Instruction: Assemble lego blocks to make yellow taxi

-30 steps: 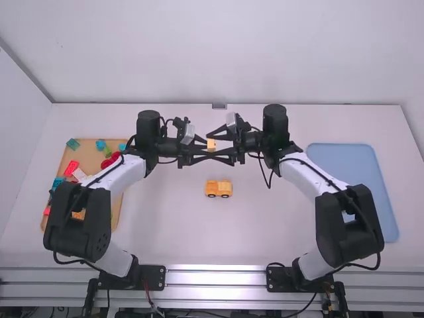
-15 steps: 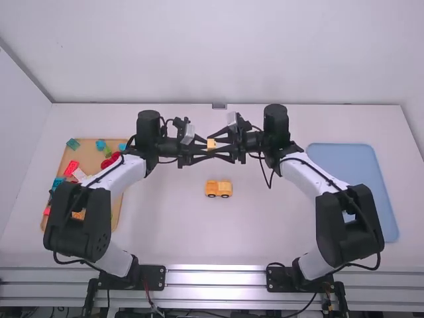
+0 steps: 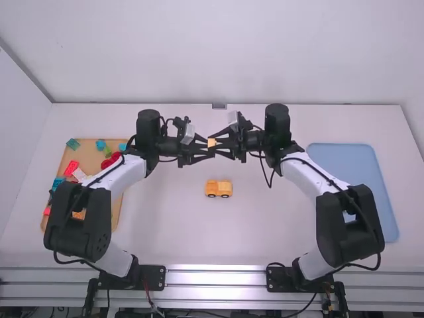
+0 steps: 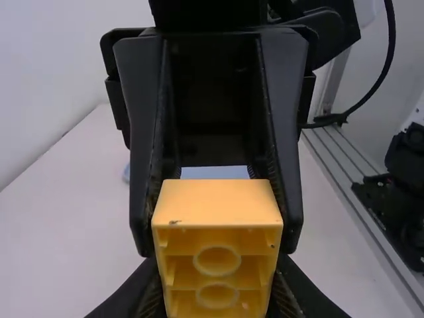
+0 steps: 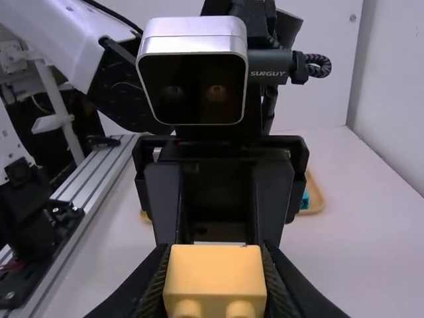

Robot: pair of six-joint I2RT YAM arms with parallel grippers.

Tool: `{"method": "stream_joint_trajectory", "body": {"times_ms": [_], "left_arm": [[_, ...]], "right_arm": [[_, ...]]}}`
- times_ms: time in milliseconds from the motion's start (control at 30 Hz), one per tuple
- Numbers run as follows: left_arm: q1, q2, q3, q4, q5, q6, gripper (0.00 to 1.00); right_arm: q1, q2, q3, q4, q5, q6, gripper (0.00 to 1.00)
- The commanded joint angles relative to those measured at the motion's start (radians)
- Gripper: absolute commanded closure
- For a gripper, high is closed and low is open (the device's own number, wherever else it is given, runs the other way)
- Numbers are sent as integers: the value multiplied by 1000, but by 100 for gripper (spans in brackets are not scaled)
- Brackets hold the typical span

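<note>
In the left wrist view, the yellow block (image 4: 217, 202) is smooth plastic with a soft sheen. In the high view, the rail (image 3: 215, 277) along the bottom is ridged, silvery metal; the blue tray (image 3: 354, 175) at right looks smooth and matt. Upper left of centre in the right wrist view, the camera (image 5: 192, 83) has a glossy dark face.

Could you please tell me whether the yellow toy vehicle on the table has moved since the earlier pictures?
No; in the high view the yellow toy vehicle sits where it did, with the same gap to the blue tray.
</note>
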Motion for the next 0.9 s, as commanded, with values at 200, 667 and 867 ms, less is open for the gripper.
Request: {"method": "stream_joint_trajectory", "body": {"times_ms": [200,667,867], "left_arm": [[-4,0,15,23,26,-14,11],[18,0,22,-416,-638,126,1],[106,-101,13,-453,-766,100,1]], "right_arm": [[2,-7,-1,2,-22,11,75],[-39,-8,1,-45,490,151,81],[7,-5,75,-382,710,-3,85]]}}
